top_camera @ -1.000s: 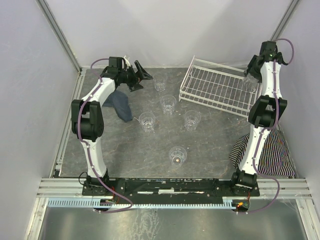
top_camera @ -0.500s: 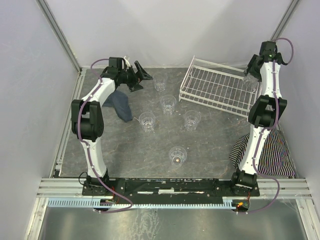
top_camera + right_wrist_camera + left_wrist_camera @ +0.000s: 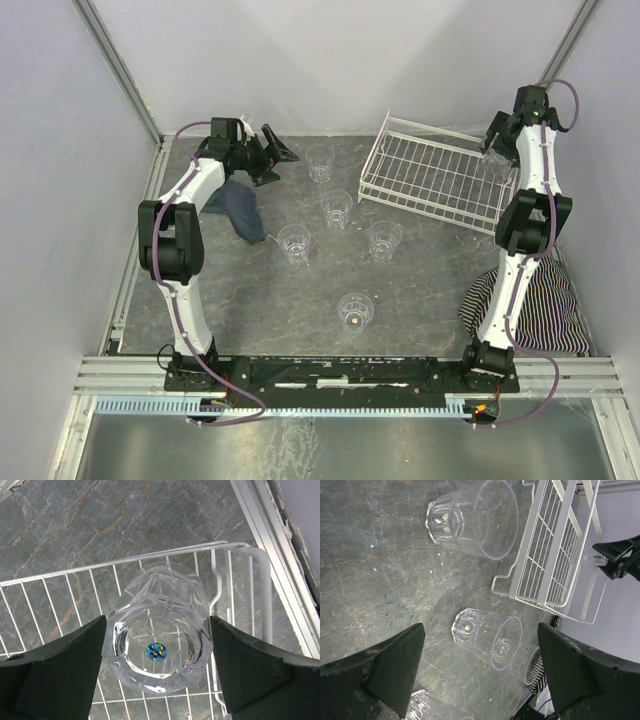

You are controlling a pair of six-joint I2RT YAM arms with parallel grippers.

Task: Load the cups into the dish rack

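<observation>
The white wire dish rack [image 3: 432, 176] sits at the back right. In its far right corner a clear faceted cup [image 3: 159, 645] stands upside down, base and sticker facing the camera. My right gripper [image 3: 158, 630] is over it, a finger against each side of its base, letting go of that cup. Several more cups stand upright on the stone surface: [image 3: 320, 165], [image 3: 337, 208], [image 3: 295, 243], [image 3: 385, 240], [image 3: 356, 311]. My left gripper [image 3: 273, 155] hovers open and empty at the back left, level with the nearest cup [image 3: 472, 517]. The rack [image 3: 555, 555] lies beyond it.
A dark blue cloth [image 3: 240, 210] lies under the left arm. A striped cloth [image 3: 550, 300] is bunched beside the right arm's base. Enclosure walls close in the back and sides, and a metal rail [image 3: 135, 260] runs along the left edge.
The right wrist has shifted slightly to the left over the rack corner. The left gripper has drifted a little to the left. The loose cups have not moved.
</observation>
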